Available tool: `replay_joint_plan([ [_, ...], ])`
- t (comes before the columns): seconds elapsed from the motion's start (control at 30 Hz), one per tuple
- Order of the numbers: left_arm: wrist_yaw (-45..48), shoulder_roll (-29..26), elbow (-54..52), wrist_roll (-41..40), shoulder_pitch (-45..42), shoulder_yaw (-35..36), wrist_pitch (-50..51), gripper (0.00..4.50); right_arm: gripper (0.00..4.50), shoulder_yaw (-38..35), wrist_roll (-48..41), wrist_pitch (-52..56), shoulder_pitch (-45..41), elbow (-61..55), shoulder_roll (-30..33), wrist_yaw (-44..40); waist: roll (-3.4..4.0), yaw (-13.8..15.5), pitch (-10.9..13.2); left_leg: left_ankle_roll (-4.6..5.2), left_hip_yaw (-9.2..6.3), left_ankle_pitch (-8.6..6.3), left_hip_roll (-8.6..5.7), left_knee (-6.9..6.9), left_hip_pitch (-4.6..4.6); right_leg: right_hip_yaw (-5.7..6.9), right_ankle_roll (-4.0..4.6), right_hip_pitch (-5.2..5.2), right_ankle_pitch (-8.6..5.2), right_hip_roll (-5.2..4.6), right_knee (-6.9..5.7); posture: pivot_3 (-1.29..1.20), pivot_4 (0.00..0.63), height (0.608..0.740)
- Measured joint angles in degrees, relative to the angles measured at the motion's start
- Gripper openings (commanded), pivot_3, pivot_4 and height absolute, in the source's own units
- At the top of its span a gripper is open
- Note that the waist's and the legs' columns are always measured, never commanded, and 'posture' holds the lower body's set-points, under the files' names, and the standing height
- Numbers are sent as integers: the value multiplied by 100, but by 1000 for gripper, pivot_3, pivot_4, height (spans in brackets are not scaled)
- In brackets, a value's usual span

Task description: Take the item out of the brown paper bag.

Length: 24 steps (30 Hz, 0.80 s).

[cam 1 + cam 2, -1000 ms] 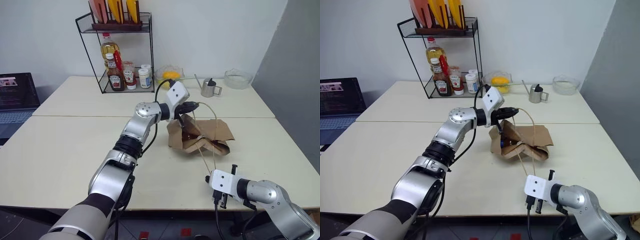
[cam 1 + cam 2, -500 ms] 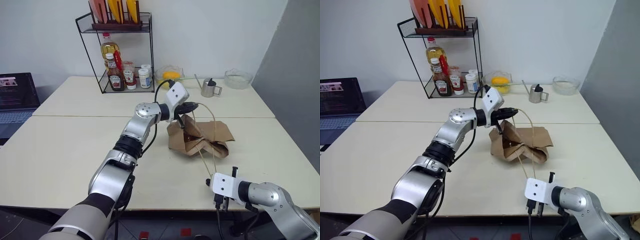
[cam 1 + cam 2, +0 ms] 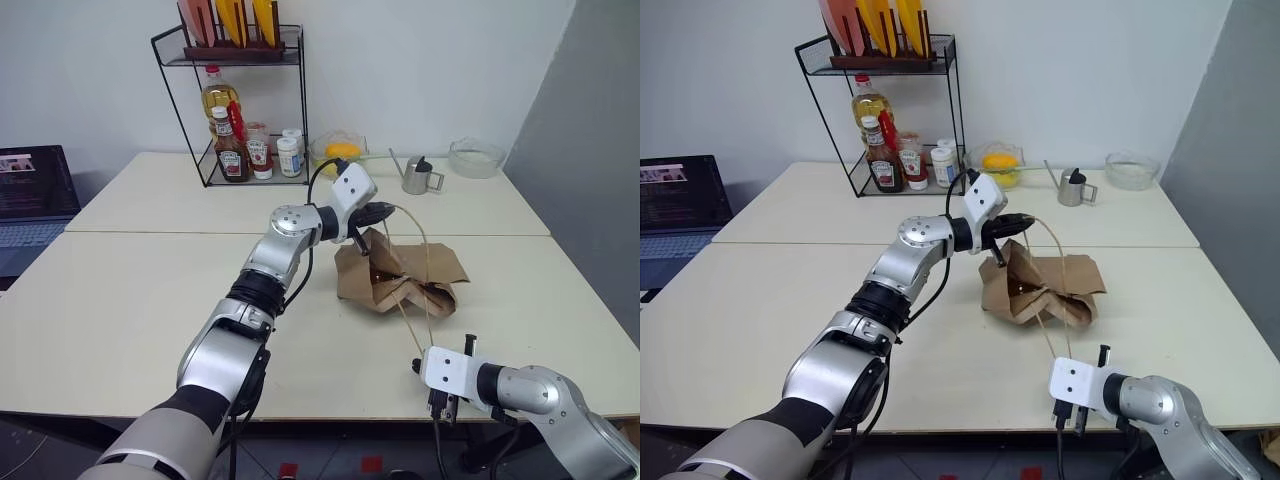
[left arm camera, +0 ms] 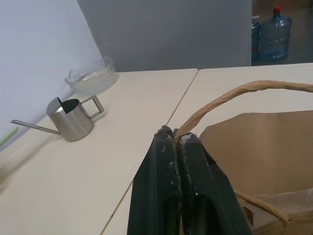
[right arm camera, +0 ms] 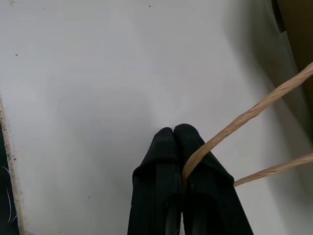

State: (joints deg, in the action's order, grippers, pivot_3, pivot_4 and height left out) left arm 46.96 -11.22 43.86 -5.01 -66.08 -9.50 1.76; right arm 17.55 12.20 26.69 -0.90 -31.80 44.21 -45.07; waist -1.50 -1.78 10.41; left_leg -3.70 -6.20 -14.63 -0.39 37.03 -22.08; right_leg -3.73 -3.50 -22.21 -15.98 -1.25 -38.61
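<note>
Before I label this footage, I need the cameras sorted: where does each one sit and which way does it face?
Head stereo pair: look forward and down over both arms at the brown paper bag.
Left wrist: along the left tool, shut on a cord handle; bag beyond.
Right wrist: along the right tool, shut on another handle, over the table.
All share the cords.

One brown paper bag (image 3: 400, 275) sits on the table (image 3: 120, 300). It has two cord handles (image 3: 420, 235). At 11 o'clock stands one wire rack (image 3: 232, 100). At 1 o'clock are one metal watering can (image 3: 416, 176) and one glass bowl (image 3: 476, 157). At 9 o'clock is one laptop (image 3: 32, 195).
</note>
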Motion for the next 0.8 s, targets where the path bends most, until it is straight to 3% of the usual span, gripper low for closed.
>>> replay_joint_plan([
  [0.8,18,0,98,45,-94,11,29,0,41,1,-4,15,6,3,10,-15,0,0,0,0,0,0,0,0,0,1,0,1,0,0,0,0,150,740],
])
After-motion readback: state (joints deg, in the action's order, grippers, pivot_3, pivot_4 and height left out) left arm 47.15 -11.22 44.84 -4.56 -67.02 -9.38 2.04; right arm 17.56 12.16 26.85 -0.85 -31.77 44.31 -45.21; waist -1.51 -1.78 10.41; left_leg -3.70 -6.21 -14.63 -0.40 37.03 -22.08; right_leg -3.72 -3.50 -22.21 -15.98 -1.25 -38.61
